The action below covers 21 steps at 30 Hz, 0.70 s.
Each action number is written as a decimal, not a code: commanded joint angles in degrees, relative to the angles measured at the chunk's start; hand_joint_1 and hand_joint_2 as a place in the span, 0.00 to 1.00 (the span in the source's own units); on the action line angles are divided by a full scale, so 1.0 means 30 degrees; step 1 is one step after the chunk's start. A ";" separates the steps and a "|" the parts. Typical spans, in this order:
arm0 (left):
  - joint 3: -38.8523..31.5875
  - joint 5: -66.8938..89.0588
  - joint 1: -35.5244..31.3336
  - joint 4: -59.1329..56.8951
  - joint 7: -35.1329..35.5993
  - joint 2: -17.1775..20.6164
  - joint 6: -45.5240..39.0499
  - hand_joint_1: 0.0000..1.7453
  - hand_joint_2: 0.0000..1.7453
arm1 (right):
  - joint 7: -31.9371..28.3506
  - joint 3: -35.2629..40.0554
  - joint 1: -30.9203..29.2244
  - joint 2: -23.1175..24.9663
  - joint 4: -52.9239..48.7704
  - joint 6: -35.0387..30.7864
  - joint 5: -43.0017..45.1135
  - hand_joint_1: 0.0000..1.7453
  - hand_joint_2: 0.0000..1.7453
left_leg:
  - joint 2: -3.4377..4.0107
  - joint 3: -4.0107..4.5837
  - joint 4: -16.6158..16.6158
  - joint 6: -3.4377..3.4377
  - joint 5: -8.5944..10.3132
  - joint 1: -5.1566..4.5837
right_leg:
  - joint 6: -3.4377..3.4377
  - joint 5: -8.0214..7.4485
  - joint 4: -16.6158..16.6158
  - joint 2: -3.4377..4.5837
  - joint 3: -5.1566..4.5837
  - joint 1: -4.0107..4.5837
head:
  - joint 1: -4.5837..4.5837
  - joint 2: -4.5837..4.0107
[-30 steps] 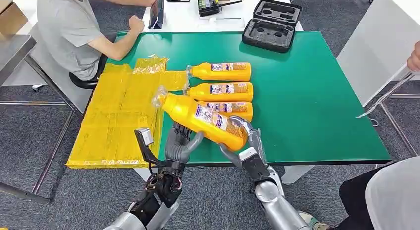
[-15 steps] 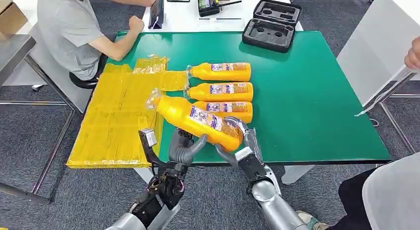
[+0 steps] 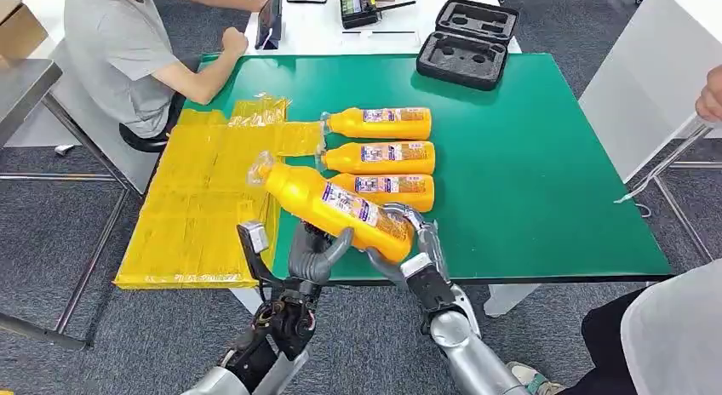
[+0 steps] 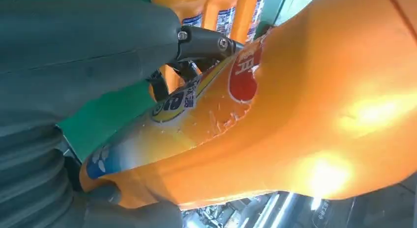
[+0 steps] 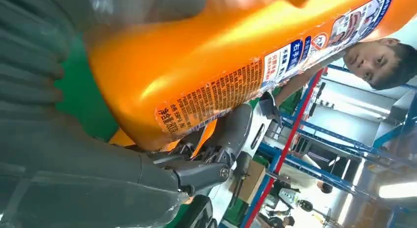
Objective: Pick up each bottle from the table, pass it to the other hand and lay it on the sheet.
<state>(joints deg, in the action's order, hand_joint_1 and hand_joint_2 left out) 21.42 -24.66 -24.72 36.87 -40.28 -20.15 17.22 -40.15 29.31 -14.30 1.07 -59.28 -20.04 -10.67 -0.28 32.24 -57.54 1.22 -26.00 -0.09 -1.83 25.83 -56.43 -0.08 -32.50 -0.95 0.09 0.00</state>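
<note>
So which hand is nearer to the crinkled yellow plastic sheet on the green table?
Left. The left hand is under the middle of the raised orange bottle, just beside the yellow plastic sheet. The right hand grips the bottle's base, farther off.

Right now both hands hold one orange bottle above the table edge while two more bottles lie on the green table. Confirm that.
Wrong count: the head view shows three bottles lying on the green table. The left hand and right hand do hold one orange bottle.
</note>
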 commanded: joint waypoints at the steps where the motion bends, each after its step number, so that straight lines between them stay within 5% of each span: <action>1: -0.0400 0.0579 -0.0165 -0.0104 0.0094 0.0409 0.0404 1.00 1.00 | 0.0050 0.0710 -0.0904 -0.0069 0.0763 0.0251 0.0570 0.06 1.00 | 0.0058 -0.0030 0.0000 -0.0024 -0.0010 0.0017 | 0.0026 -0.0014 0.0017 0.0052 0.0020 0.0019 | 0.0000 0.0000; 21: -0.1260 0.1543 -0.0325 0.0209 0.0094 0.0440 -0.0125 1.00 1.00 | 0.0050 0.0333 -0.0836 0.0175 0.0678 0.0151 0.0704 0.00 1.00 | 0.0028 -0.0009 -0.0005 -0.0019 -0.0003 0.0009 | 0.0020 -0.0007 0.0004 0.0023 0.0002 0.0010 | 0.0000 0.0000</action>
<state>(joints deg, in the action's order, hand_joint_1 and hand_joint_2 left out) 19.19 -21.90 -24.03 37.40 -40.30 -20.15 19.15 -40.15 29.90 -14.71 1.31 -59.23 -19.65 -8.46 -0.28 32.24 -57.55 1.22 -26.00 -0.09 -1.83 25.83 -56.43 -0.09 -32.51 -0.95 0.09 0.00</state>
